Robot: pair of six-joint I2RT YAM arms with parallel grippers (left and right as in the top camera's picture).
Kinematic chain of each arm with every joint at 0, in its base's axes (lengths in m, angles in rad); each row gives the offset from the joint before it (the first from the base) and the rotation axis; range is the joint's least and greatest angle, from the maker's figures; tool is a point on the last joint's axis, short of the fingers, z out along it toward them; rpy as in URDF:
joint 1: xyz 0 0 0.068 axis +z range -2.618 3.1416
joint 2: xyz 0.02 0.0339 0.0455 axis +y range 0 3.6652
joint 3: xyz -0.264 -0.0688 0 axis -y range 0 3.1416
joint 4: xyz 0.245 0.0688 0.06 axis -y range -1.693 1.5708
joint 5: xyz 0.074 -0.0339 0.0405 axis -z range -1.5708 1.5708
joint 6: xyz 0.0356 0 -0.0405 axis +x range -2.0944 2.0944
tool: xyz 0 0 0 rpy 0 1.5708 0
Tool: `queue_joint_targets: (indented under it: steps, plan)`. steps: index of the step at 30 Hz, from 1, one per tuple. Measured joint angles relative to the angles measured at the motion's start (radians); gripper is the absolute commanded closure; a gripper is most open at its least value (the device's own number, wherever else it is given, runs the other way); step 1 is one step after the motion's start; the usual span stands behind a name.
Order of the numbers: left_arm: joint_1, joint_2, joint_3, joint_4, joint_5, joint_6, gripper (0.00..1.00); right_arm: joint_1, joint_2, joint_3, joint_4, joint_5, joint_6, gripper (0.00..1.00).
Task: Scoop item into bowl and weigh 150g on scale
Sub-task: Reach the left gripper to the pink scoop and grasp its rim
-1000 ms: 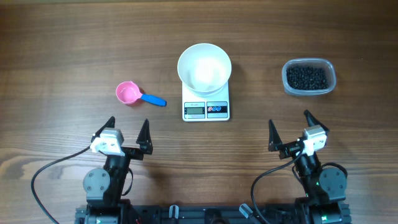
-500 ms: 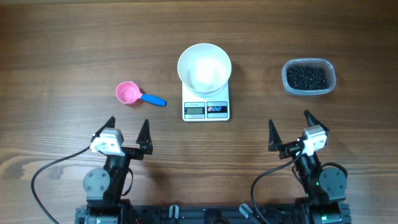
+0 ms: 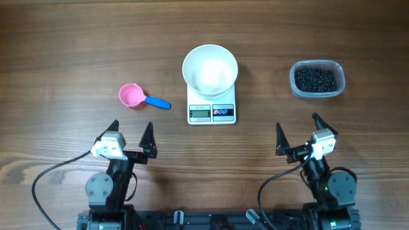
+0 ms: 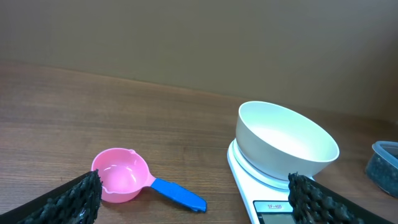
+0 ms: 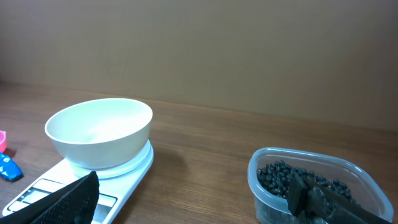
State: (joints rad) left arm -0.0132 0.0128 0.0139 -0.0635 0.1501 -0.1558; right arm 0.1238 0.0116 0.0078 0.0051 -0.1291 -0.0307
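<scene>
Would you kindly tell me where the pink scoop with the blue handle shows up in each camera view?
Overhead: scoop left of centre, left of the scale.
Left wrist: lower left, handle pointing right.
Right wrist: only a sliver at the left edge.
Shared landmark: the white bowl on the scale, in all three.

Only one small thing is different from a second ago: the white block (image 3: 105,148) on the left gripper (image 3: 133,125) now sits a tiny bit more to the left and a tiny bit lower in the view from above. Half a second ago it was in its old spot, so the shift came in the last little while. The shift is so small that it is hard to tell if the left gripper turned or just wobbled
</scene>
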Motion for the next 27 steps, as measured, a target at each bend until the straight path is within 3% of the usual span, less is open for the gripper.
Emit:
queue_joint_targets:
  steps: [7,10,20,27]
  plan:
    - [0.000,0.000,0.000,-0.004,0.000,0.000,0.00,0.000,0.000,0.000,0.000,0.000,0.000,0.00]
    - [0.000,0.042,0.051,-0.100,-0.004,0.000,0.00,0.000,0.000,0.000,0.000,0.000,0.000,0.00]
    - [0.000,0.487,0.320,-0.116,-0.012,0.000,0.00,0.000,0.001,0.000,0.000,0.000,0.000,0.00]
    - [0.000,0.643,0.456,-0.171,-0.012,0.000,0.00,0.000,0.001,0.000,0.000,0.000,0.000,0.00]
